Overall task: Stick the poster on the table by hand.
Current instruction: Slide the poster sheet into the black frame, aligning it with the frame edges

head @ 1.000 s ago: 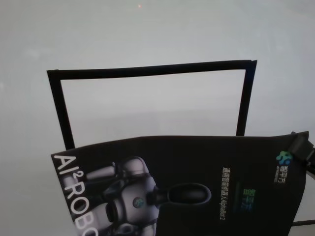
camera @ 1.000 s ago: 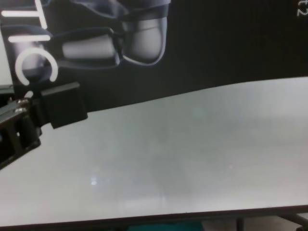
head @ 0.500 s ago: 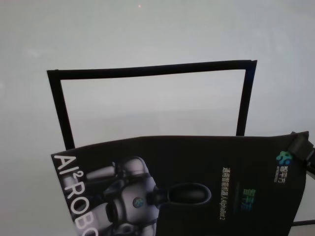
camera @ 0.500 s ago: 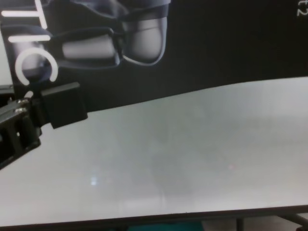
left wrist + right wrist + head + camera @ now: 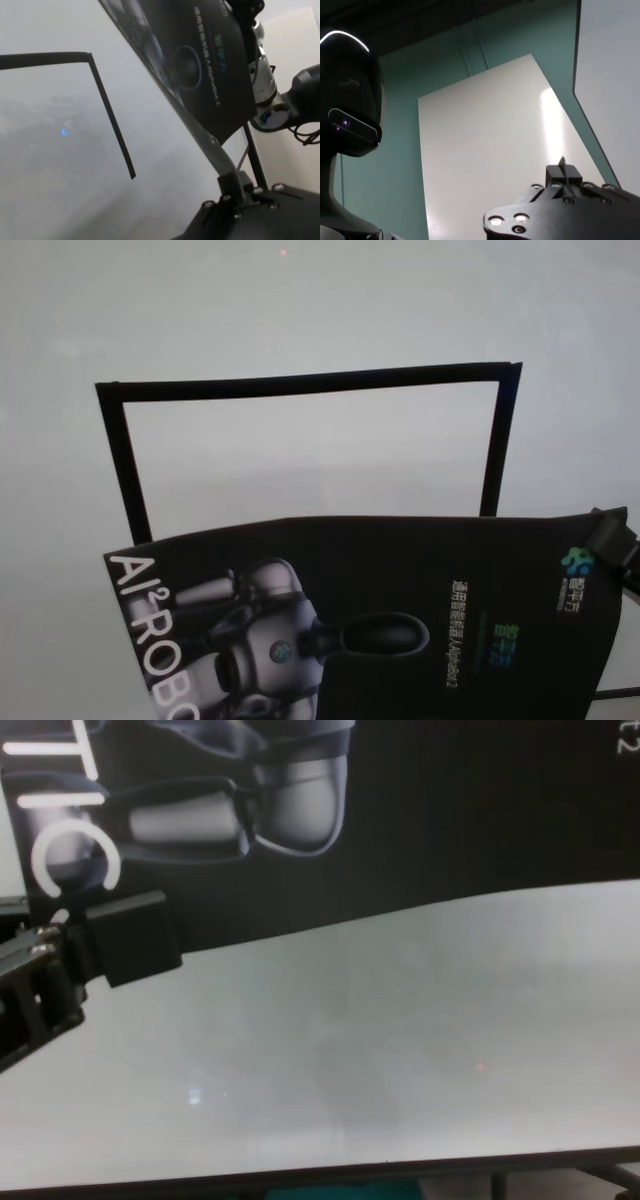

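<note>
The poster (image 5: 400, 580) is a glossy black sheet with a grey robot figure and white letters, held up over the table (image 5: 300, 300) and not lying flat. In the chest view my left gripper (image 5: 125, 940) is shut on the poster's (image 5: 450, 810) lower left corner, below the white letters. My right gripper (image 5: 612, 540) clamps the poster's right corner at the edge of the head view. The left wrist view shows the poster (image 5: 200, 50) running edge-on from my left gripper (image 5: 235, 182) toward the right arm (image 5: 262, 75).
A rectangle of black tape (image 5: 300, 383) is marked on the table behind the poster; one of its corners shows in the left wrist view (image 5: 110, 115). The table's dark front edge (image 5: 320, 1175) runs along the bottom of the chest view.
</note>
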